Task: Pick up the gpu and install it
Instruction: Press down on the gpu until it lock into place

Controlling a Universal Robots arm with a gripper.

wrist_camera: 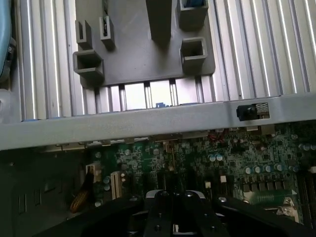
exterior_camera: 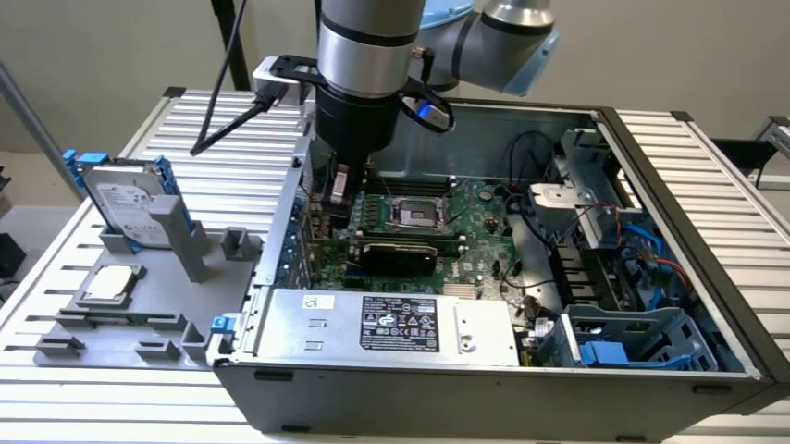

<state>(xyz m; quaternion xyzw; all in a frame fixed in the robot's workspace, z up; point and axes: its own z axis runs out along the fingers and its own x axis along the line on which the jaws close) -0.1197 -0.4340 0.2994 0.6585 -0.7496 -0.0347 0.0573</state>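
Jaws together, gripper (exterior_camera: 342,190) down inside the case (exterior_camera: 691,240) over the motherboard (exterior_camera: 475,208); gpu (exterior_camera: 395,252) looks slotted. Press straight down, evenly, no tilt.

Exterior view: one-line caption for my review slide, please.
Robot arm's shut hand lowered inside the open grey computer case over the large green motherboard; black-cooler GPU card lies there.

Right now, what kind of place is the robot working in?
It looks like a test bench for putting computers together, probably in a lab or workshop. An open computer case with its green motherboard showing sits on a ribbed metal table, and a hard drive stands in a grey holder beside it.
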